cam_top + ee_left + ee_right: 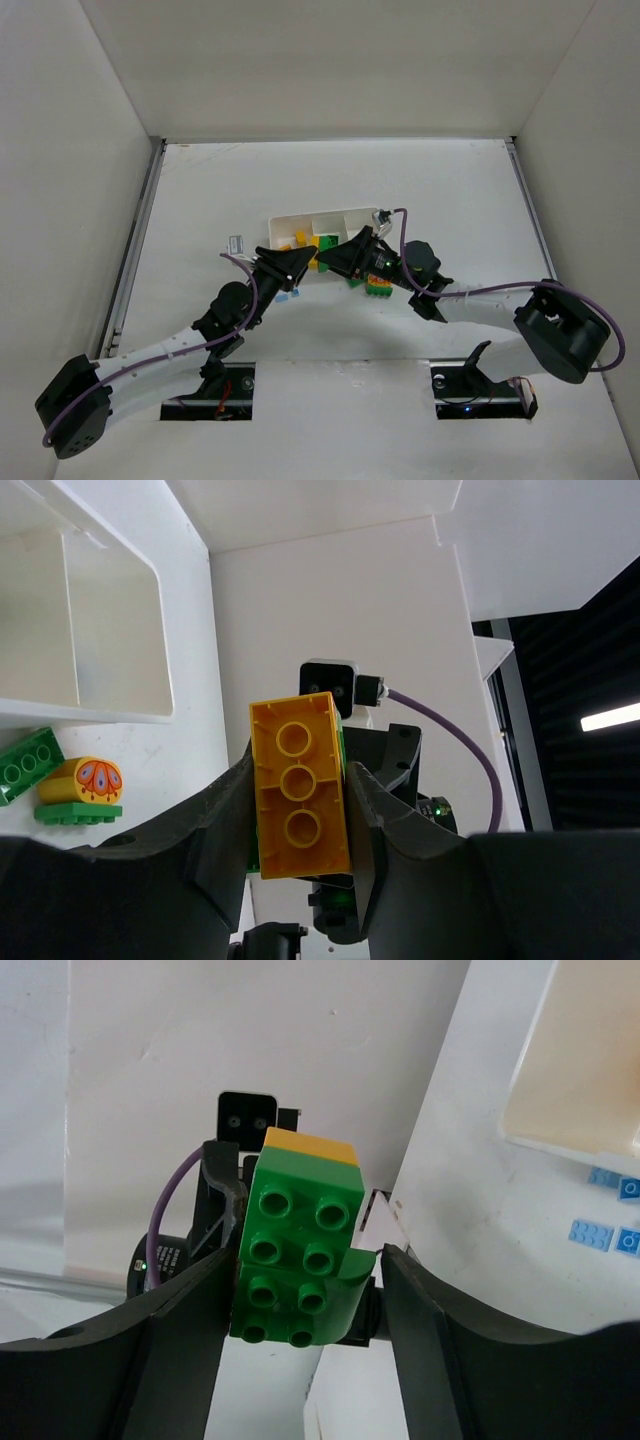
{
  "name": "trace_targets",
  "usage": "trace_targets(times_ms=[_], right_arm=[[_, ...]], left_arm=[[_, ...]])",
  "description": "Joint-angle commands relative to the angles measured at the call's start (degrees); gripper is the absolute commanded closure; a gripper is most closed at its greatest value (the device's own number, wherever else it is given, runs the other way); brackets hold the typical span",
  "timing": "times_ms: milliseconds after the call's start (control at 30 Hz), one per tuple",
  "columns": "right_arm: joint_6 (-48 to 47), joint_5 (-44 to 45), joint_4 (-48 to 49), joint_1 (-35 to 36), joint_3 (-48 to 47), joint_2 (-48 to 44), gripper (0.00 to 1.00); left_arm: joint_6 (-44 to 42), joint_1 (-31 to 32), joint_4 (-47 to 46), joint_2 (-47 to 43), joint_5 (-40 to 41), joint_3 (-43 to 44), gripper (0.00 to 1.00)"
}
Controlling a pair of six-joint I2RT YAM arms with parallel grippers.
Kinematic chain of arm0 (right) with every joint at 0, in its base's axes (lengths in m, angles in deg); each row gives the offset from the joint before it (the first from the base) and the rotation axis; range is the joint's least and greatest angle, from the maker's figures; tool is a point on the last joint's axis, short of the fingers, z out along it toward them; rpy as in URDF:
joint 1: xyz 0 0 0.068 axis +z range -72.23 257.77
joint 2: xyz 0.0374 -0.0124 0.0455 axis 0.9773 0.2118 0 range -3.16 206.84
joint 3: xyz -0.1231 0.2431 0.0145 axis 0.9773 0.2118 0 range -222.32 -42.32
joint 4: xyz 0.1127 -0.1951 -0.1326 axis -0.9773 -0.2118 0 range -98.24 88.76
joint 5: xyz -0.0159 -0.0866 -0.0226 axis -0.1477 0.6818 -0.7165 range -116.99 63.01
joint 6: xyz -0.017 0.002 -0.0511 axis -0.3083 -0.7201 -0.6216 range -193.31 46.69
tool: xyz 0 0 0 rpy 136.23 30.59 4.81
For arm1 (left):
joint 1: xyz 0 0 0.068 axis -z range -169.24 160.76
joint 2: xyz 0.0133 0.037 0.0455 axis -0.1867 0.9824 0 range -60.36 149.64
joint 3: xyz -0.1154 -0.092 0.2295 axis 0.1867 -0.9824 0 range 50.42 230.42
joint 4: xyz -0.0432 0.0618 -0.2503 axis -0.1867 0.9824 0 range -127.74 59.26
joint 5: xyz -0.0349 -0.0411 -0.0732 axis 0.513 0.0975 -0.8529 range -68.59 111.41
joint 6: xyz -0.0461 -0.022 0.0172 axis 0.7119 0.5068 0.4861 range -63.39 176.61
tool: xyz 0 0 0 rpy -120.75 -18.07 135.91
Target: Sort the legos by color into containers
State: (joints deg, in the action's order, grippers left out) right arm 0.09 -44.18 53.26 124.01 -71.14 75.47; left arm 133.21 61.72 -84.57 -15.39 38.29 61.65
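Seen from above, two white and black robot arms reach in from the near edge of a white surface (pixel 200 200) and meet just in front of a shallow white tray (pixel 320 211) that lies near the middle. The left gripper (pixel 303 263) and the right gripper (pixel 335 258) point at each other, almost tip to tip, with two bricks stuck together between them. In the left wrist view, the left gripper's jaws are clamped on the long sides of a yellow-orange brick (pixel 298 790), whose hollow underside with three round tubes faces the camera. In the right wrist view, a green brick (pixel 300 1240) shows its two rows of studs, and the yellow-orange one sits against its far face. The right gripper's jaws stand one on each side of this green brick but are partly open and are not squeezing it. Both bricks are off the surface, just outside the tray's near wall. Inside the tray, yellow pieces lie in the left compartment and a green one (pixel 326 240) lies in the middle. On the surface, loose green bricks (pixel 378 290) lie under the right arm. Light blue bricks (pixel 590 1232) lie beside the tray under the left arm. A rounded yellow piece (pixel 80 780) on a green plate rests near the tray.
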Motion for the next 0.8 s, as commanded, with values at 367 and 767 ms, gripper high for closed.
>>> trace_targets(times_ms=[367,767], right_arm=[[0.6,-0.5,8.2,0.6,-0.6,0.6,0.33],[2.0,-0.7,9.4,0.5,0.6,1.3,0.49]], left_arm=[[1.2,-1.9,-3.1,-1.2,0.5,-0.7,0.87],[0.6,-3.2,-3.1,-1.3,0.5,-0.7,0.87]])
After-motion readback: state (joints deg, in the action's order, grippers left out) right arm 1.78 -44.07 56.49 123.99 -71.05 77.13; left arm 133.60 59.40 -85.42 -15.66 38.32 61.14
